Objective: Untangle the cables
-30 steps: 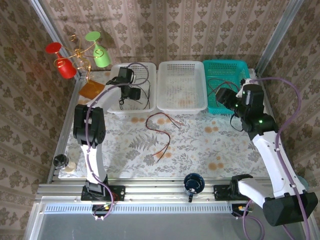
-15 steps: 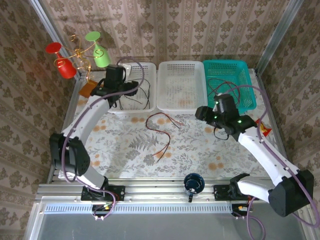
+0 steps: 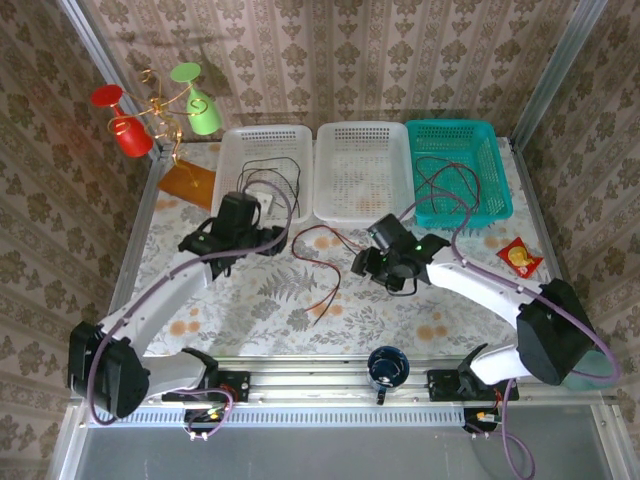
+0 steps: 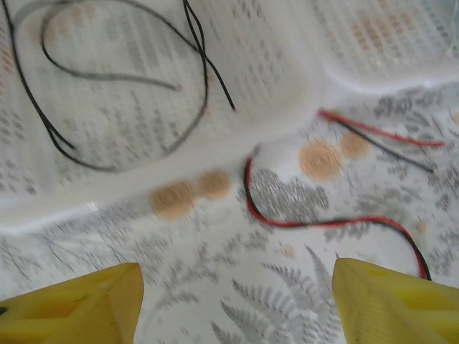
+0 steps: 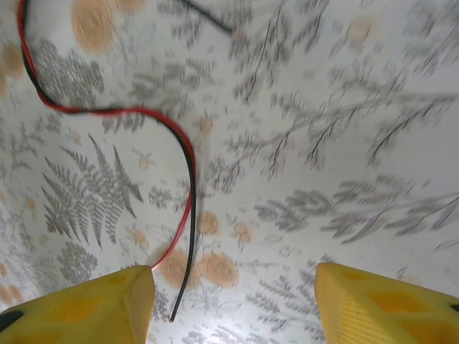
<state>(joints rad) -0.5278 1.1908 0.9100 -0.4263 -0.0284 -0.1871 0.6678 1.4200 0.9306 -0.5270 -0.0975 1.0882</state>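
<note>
My left tool (image 4: 237, 301) and right tool (image 5: 233, 301) both hang with fingers apart, flanking the red and black cables (image 3: 330, 272) lying slack on the tabletop (image 3: 430, 300) just before the middle white basket (image 3: 362, 215). They look light, limp and thin; I'd pinch one near a free end.

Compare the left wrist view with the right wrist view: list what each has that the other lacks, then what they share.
Left wrist, not right wrist: a white basket with loose black cables lying in it, and the corner of a second white basket.
Right wrist, not left wrist: the near free end of a red-and-black cable.
Shared: the floral tablecloth with a red-and-black cable lying on it, probably the same one. The left gripper and right gripper are each open, holding nothing.
</note>
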